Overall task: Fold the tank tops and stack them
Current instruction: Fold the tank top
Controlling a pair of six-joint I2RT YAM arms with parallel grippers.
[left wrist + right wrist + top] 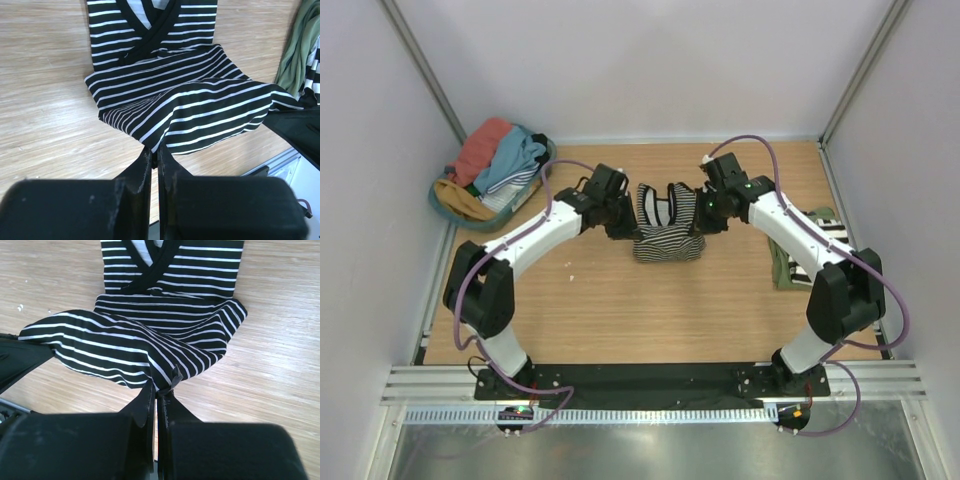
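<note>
Striped top (668, 232): lay mid-desk (620, 300), right of the basket (440, 205) and nearer the arm bases, with the neck end flat on the wood on the side away from the bases. Was caught mid-fold: hem end lifted off the wood and doubled in a loose hump over the body, short of the neckline. Was held at both hem corners. Left pincer (154, 152), on the top's basket side: pressed together, pinching striped cloth at the tips. Right pincer (159, 390), on the side away from the basket: likewise pressed together, a tuck of cloth nipped between the fingers.

Done so far, by the look of it: an olive top (782, 268) laid far right of the basket, past the right arm, with something striped beside it, partly hidden by that arm. Probably the start of the stack; could not be told how neatly folded. Left to do: finishing this fold, carrying the top over to that stack, then working through the heap (495, 160) of coral, blue and mustard tops piled in the basket. Judged well under halfway.
</note>
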